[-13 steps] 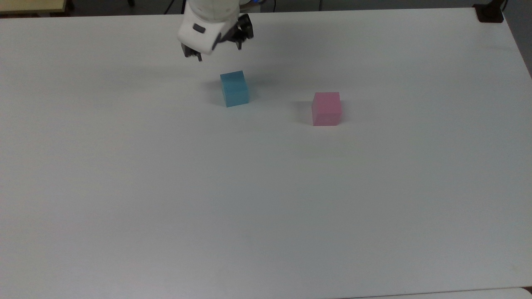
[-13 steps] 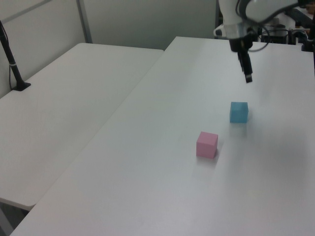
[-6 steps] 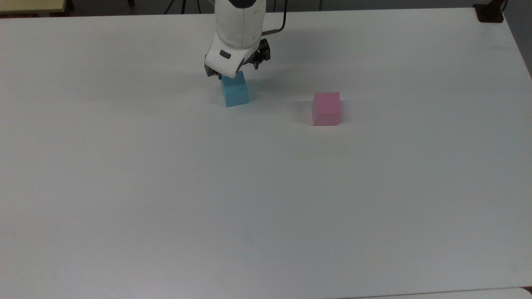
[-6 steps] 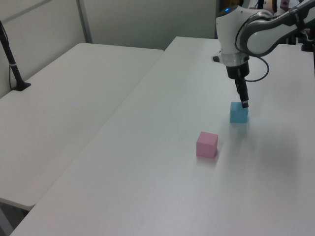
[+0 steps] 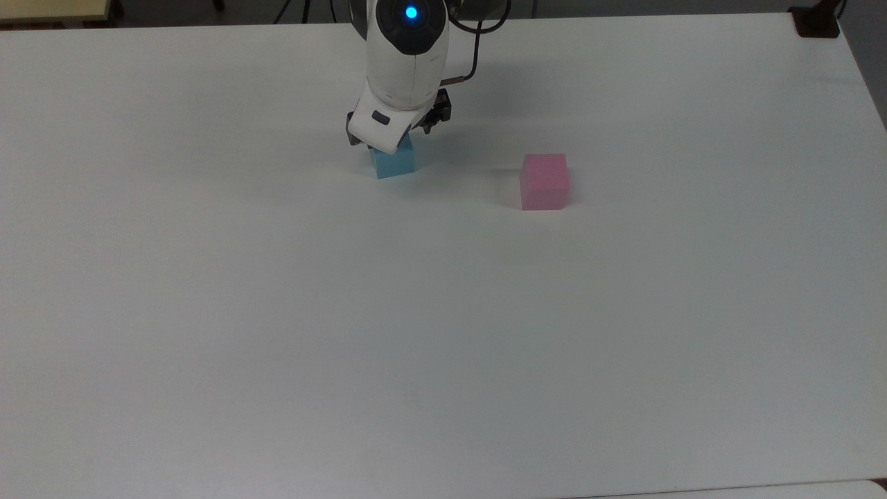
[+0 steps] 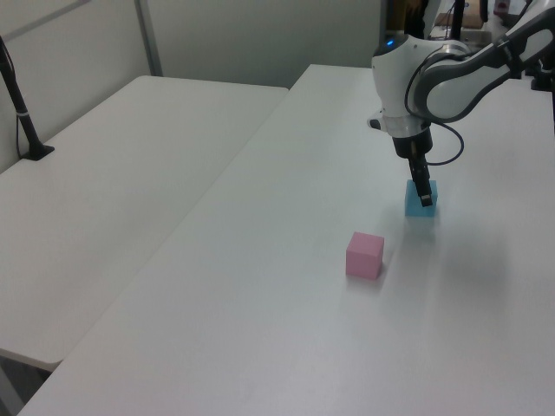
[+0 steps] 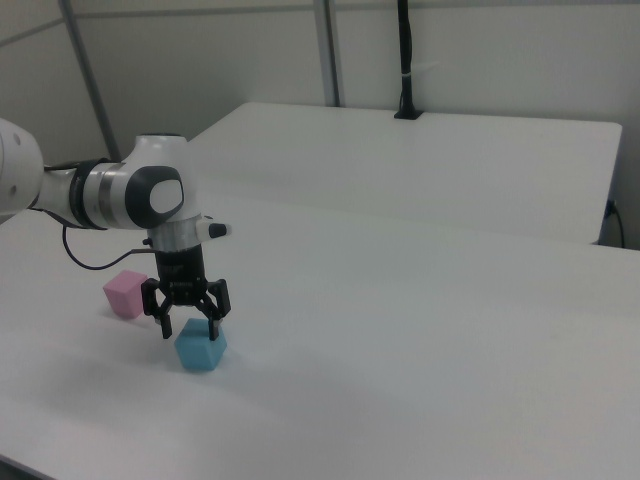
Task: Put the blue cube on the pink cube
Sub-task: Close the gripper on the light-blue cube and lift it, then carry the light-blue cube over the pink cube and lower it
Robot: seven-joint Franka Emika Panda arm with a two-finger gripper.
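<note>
Jaws are standing spread open, one finger [image 7: 166, 325] on each side of the blue cube [image 7: 201, 348], and I am not seeing them pressing on it yet; in the right view the fingertips are sitting at the level of the cube's top edges with a gap showing. I am watching the gripper [image 7: 186, 322] pointing straight down from the white arm [image 5: 407, 52], whose wrist is showing a lit blue light in the top view. In the left view one dark finger [image 6: 423, 189] is hanging across the near face of the blue cube [image 6: 421, 198], which is resting flat on the bench [image 5: 443, 312]. In the top view the wrist is covering the upper part of the blue cube [image 5: 395, 163], so I am only seeing its lower face below the gripper [image 5: 393, 135].

The pink cube [image 5: 545, 181] is sitting on the bench away from the jaws, toward the top view's right and a little nearer the camera, not touching the blue one. In the left view the pink cube [image 6: 365, 255] is lying below and to the left view's left of the jaws; in the right view the pink cube [image 7: 125, 294] is sitting behind them to the right view's left, partly beside the arm.
</note>
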